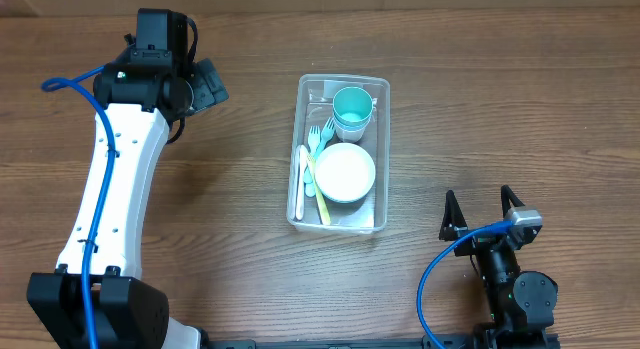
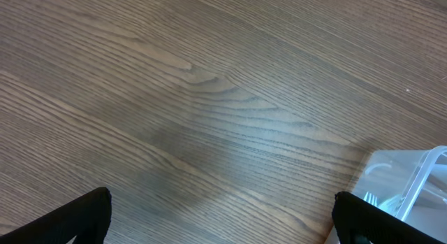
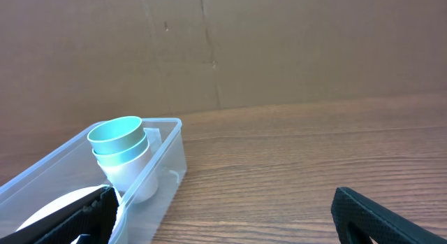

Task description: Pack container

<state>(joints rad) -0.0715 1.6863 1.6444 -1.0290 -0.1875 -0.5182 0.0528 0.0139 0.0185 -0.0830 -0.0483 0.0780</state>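
Observation:
The clear plastic container (image 1: 378, 139) stands at the table's middle. Inside it are stacked teal and white cups (image 1: 352, 107), a white bowl (image 1: 345, 172), a teal fork (image 1: 315, 139) and other pale utensils (image 1: 299, 184) along its left side. My left gripper (image 1: 205, 86) is open and empty above bare table, well left of the container; a corner of the container shows in the left wrist view (image 2: 412, 181). My right gripper (image 1: 482, 214) is open and empty at the front right. The right wrist view shows the container (image 3: 164, 149) with the cups (image 3: 120, 149).
A brown cardboard wall (image 3: 279, 48) stands behind the table. The wooden table (image 1: 500, 89) is bare around the container.

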